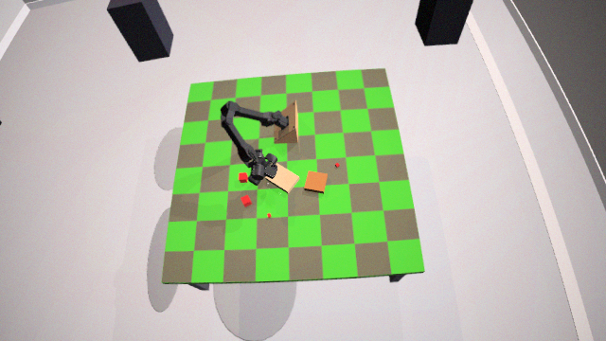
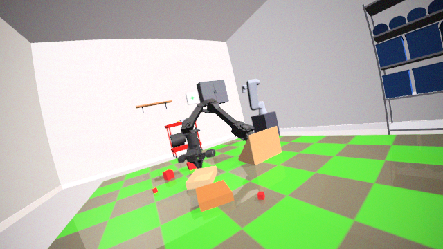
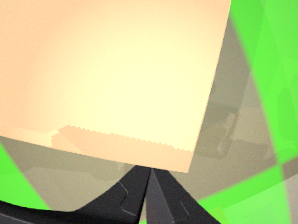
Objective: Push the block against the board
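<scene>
The light tan board [image 1: 285,179] [image 2: 202,176] [image 3: 125,75] lies flat, turned at an angle to the square block. The orange square block [image 1: 315,181] [image 2: 214,194] lies flat just beyond the board's far end; in the top view a narrow gap shows between the board's near corner and the block. The block is not in the wrist view. My gripper [image 2: 198,167] [image 3: 151,168] is shut and empty, pointing down at the board's end away from the block. Its tips are right at that edge, near a corner; contact is not certain. In the top view the arm hides the tips.
Two larger red cubes [image 1: 242,177] [image 1: 245,201] lie on the arm's side of the board. One tiny red cube [image 1: 269,215] [image 2: 154,190] lies farther off, another [image 1: 337,165] [image 2: 261,196] beyond the block. A wooden wedge-shaped stand [image 1: 292,125] [image 2: 266,145] is by the arm's base.
</scene>
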### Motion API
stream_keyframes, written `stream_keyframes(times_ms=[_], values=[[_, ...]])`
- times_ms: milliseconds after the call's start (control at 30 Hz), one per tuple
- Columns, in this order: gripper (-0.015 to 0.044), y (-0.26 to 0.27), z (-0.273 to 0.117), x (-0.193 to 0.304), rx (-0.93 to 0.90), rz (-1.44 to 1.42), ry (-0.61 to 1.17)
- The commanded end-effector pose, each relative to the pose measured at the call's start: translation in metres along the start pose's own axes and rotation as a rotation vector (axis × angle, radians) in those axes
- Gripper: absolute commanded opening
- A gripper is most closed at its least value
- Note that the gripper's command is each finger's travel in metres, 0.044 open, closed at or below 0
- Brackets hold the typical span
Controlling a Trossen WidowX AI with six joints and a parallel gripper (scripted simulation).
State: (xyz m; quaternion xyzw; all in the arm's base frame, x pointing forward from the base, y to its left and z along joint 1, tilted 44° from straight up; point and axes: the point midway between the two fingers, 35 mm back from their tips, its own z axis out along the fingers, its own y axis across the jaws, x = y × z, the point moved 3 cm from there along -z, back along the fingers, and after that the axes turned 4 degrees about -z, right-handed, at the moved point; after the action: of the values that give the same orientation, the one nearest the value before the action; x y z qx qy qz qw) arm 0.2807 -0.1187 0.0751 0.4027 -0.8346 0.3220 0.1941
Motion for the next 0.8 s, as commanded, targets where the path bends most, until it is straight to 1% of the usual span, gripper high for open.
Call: stream_keyframes(times_ms=[0, 767], values=[[0.0, -0.002, 0.0, -0.003, 0.002, 0.004, 0.001], [0.0, -0.004, -0.001, -0.019, 0.001, 0.005, 0.0]])
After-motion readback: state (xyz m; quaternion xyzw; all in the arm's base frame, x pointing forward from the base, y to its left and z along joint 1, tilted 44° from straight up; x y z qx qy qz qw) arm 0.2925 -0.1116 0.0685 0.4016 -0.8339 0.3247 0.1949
